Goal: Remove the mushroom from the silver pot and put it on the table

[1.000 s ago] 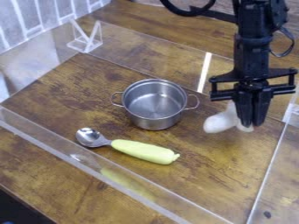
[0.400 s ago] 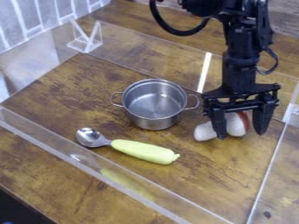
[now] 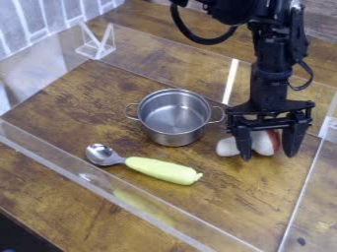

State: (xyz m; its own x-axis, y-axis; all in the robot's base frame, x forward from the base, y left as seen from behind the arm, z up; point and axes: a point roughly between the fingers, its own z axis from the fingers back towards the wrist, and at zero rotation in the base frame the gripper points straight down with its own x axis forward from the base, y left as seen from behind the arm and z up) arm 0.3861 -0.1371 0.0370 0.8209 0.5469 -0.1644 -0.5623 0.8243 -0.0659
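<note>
Spread apart since a second ago, end effector [image 3: 269,148] straddles mushroom [image 3: 247,145] (resting on table [image 3: 79,108]).

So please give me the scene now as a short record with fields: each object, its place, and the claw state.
pot: small shiny steel pot with two loop handles, mid-table, empty
mushroom: small toy mushroom, white stem and red-brown cap, lying on the table right of the pot
claw: black claw, pointing down, fingers open on both sides of the mushroom
spoon: metal spoon with yellow handle, in front of the pot
table: dark brown wooden tabletop with clear walls
</note>
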